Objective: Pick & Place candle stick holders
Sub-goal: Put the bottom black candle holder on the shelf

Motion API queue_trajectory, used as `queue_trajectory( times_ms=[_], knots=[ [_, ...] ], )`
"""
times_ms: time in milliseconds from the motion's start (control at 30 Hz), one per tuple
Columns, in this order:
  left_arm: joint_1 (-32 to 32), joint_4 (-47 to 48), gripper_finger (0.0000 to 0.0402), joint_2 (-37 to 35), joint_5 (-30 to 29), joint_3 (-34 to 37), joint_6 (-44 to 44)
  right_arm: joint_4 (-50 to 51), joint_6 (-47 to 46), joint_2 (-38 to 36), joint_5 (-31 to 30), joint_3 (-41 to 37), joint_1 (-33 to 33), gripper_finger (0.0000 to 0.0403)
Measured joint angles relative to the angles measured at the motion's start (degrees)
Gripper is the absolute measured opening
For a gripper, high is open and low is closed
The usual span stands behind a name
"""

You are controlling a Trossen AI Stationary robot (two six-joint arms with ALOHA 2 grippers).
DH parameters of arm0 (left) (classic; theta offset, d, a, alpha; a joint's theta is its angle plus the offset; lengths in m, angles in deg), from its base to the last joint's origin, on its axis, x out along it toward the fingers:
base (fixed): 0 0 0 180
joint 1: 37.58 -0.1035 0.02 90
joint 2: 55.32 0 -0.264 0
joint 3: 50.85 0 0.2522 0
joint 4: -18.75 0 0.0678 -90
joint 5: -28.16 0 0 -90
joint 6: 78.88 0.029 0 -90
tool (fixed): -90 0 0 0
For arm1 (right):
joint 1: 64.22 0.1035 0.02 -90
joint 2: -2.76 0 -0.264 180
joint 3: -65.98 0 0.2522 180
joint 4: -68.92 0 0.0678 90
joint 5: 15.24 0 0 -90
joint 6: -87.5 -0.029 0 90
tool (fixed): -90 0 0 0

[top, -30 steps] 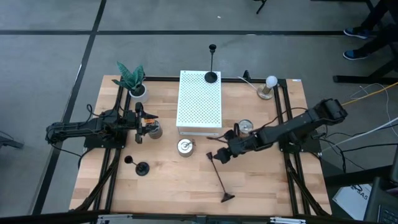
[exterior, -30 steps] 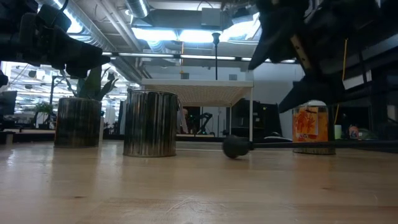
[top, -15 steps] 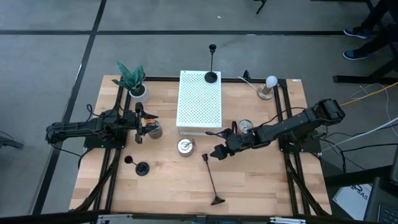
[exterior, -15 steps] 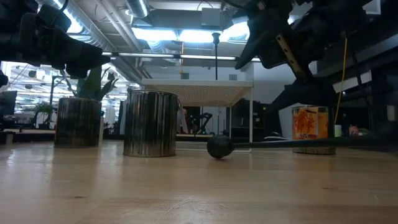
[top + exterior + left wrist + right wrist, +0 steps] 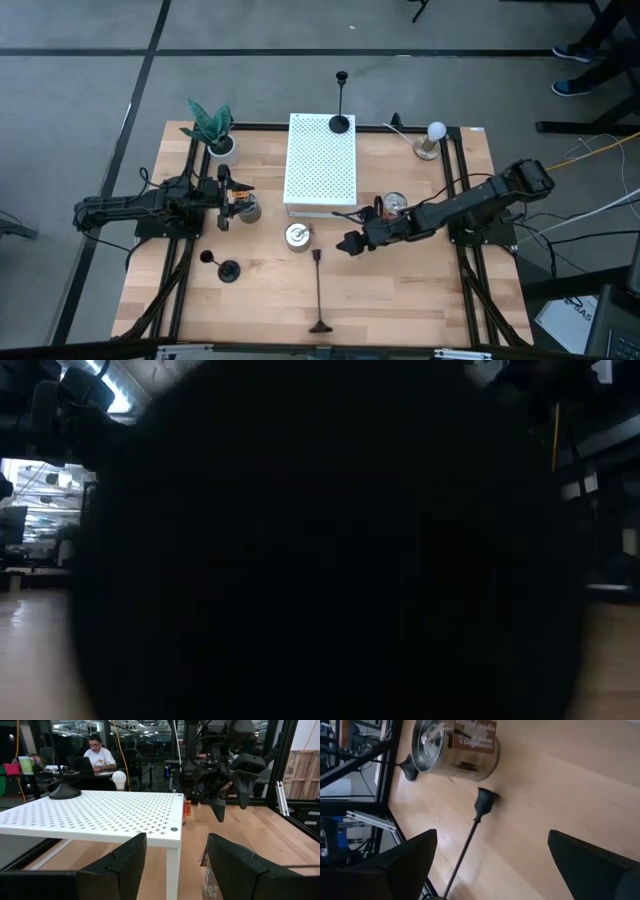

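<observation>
Since the earlier frames the fallen candlestick (image 5: 318, 291) has been swinging round on the wooden table (image 5: 420, 300); its stem, formerly slanting toward the right, is now lying straight from front to back, with the round base (image 5: 319, 327) at the front edge and the cup top (image 5: 317, 255) pointing at the silver tin (image 5: 297, 236); in the low view a dark shape is now filling almost the whole picture, so nothing of the table is readable there. The right gripper (image 5: 349, 243) is hovering just beside the cup top, apart from it, with its fingers (image 5: 405, 857) spread wide and holding nothing; the right wrist view is showing the cup (image 5: 485, 802) and thin stem lying on the wood next to the labelled tin (image 5: 458, 747). Left of centre a short candlestick (image 5: 228, 270) is standing on its base near the front; behind it the left gripper (image 5: 226, 197) is waiting at the left side, its fingers (image 5: 120, 865) parted to a moderate gap and empty, next to another tin (image 5: 247, 207). Farther back a white perforated stand (image 5: 320, 165) is carrying a third candlestick (image 5: 340, 110) upright at its rear edge; a potted plant (image 5: 213, 128) and a white bulb (image 5: 433, 135) are standing at the rear corners; a person (image 5: 99, 755) is sitting beyond the table.
</observation>
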Motion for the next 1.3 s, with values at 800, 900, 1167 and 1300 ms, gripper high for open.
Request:
queue_trajectory(
  times_ms=[800, 900, 1167, 1300],
  knots=[
    [0.02, 0.00, 0.0208, 0.00, 0.01, 0.00, 0.00, -3.76, 6.49, 2.68, -2.84, 0.00, -1.63, 0.0385],
    [0.02, 0.00, 0.0207, 0.00, 0.01, 0.00, 0.00, -4.06, 6.59, 2.68, -2.86, -0.02, -2.03, 0.0385],
    [0.01, 0.00, 0.0207, 0.00, 0.01, 0.00, 0.00, -6.05, 7.74, 2.68, -3.03, -0.02, -3.09, 0.0385],
    [0.01, 0.00, 0.0207, 0.00, 0.01, 0.00, 0.00, -6.57, 7.74, 2.68, -3.34, -0.02, -3.15, 0.0385]
  ],
)
